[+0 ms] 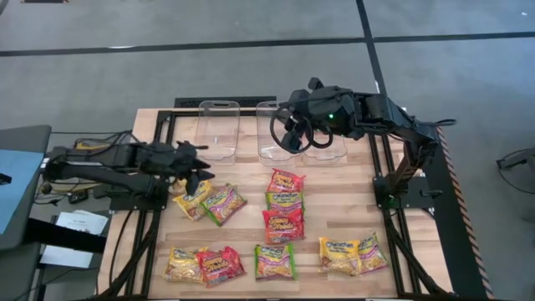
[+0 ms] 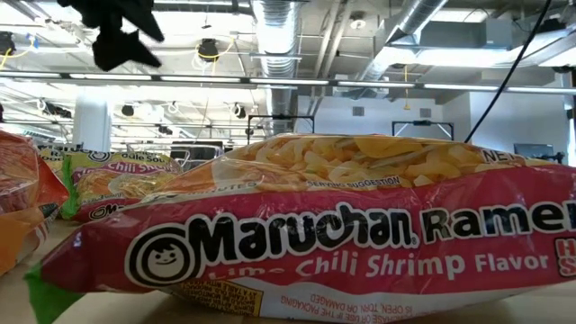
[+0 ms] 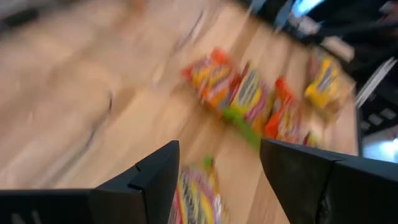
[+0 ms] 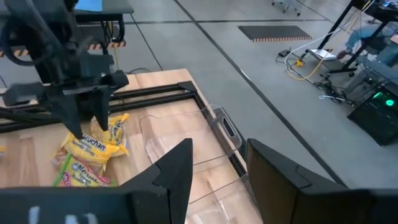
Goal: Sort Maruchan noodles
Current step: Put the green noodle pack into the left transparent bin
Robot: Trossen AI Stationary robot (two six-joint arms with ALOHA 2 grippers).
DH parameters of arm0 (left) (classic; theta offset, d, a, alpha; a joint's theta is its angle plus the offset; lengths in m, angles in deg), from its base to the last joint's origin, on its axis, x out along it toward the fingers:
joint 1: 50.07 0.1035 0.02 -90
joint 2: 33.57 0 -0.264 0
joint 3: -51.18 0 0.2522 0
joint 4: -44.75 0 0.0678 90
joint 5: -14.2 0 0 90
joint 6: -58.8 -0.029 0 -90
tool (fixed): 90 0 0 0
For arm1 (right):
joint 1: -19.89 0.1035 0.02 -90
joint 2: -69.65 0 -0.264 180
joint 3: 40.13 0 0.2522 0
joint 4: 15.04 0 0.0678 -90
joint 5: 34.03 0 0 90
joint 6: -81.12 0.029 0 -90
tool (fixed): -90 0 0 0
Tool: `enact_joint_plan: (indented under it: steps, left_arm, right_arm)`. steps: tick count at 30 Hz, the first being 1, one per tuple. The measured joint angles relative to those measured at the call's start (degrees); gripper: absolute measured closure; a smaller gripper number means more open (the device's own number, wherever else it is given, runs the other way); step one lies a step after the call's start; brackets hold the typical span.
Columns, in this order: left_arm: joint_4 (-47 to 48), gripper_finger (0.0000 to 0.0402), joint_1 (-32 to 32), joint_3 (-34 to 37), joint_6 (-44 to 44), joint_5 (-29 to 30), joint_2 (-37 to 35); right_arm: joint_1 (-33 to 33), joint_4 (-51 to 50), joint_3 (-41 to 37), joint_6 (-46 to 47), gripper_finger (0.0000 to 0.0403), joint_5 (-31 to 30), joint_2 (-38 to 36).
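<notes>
The left gripper (image 1: 194,171) hangs over the table's left side, fingers partly open and empty, right above a yellow packet (image 1: 191,201) that lies touching a green-edged packet (image 1: 223,203). In the left wrist view a green-edged packet sits between the two dark fingers (image 3: 155,180), slightly below them, so the jaws straddle it without touching, as far as I can tell.

Over at the far edge, the right gripper (image 1: 292,134) hovers above the clear bins (image 1: 219,130), jaws parted, nothing between them. From its own camera you look down past its fingers (image 4: 180,168) into a bin, with the other arm and the yellow packet beyond.

The rest of the noodles are scattered flat on the wood: a stack of red and green packets (image 1: 284,205) mid-table, and a row along the near edge, including a yellow pair (image 1: 353,253) toward the near right corner.

These packets should be light, glossy and slippery, with a brittle noodle block inside, so squeeze too hard and it cracks. Lying flat, there's little to bite; my call is to pinch across the short width or catch a crimped end seam, and expect the neighbour touching it to drag along.
</notes>
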Motion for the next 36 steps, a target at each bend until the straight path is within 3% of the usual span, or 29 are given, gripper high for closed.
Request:
enact_joint_plan:
  steps: [3,16,36]
  left_arm:
    - [2.71,0.0189,0.82,0.09,1.05,-0.07,1.90]
    - [1.70,0.0189,9.18,3.46,3.35,-15.26,12.40]
    - [-4.79,0.0189,9.50,3.48,5.75,-29.02,30.15]
  right_arm:
    - [0.11,-0.39,0.00,0.00,0.0229,1.34,0.00]
    - [0.16,-1.46,0.00,0.00,0.0229,2.06,0.00]
    - [0.14,-4.54,0.00,-0.04,0.0229,4.93,0.04]
